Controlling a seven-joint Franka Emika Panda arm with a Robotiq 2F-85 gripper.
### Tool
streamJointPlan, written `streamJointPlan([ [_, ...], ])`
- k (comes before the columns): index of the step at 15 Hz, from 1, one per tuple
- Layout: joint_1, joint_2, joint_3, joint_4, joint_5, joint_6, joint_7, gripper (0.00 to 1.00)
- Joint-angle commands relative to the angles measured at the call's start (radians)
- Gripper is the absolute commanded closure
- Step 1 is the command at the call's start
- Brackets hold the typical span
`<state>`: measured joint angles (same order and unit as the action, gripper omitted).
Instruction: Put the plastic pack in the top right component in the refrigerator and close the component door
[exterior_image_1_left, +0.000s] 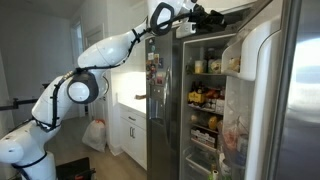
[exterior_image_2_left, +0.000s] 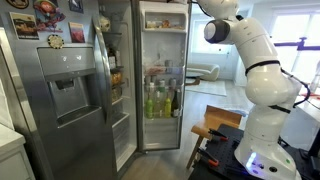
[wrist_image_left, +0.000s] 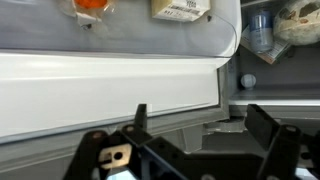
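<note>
While the end effector (wrist_image_left: 200, 128) hangs close to a door bin (wrist_image_left: 110, 95), its two black fingers (wrist_image_left: 140, 118) stand wide apart with nothing between them. The bin's long white front runs just past them. Behind the bin's clear cover (wrist_image_left: 225, 30) sits the plastic pack (wrist_image_left: 180, 8), next to something orange (wrist_image_left: 90, 5). I cannot tell if the cover is shut. In both exterior views the white arm (exterior_image_1_left: 110, 45) reaches up to the top of the open refrigerator (exterior_image_2_left: 62, 120). Bottles (exterior_image_2_left: 160, 100) stand in a row on a lower shelf of the open door.
</note>
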<state>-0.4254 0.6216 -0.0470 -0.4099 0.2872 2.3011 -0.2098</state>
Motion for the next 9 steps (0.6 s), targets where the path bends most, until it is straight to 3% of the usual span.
streamJointPlan([
  [1,0.003,-0.008,-0.003,-0.035,-0.019,0.060,-0.001,0.00],
  [3,0.001,0.000,-0.004,-0.036,-0.020,0.089,0.003,0.00],
  [4,-0.014,0.074,0.020,0.094,-0.051,0.043,0.029,0.25],
  [5,-0.002,0.002,-0.003,-0.038,-0.024,0.102,0.005,0.28],
  [7,-0.004,0.006,-0.005,-0.039,-0.025,0.118,0.009,0.42],
  [8,-0.020,0.080,0.017,0.090,-0.057,0.068,0.035,0.51],
  [9,-0.009,0.009,-0.004,-0.040,-0.032,0.126,0.011,0.58],
])
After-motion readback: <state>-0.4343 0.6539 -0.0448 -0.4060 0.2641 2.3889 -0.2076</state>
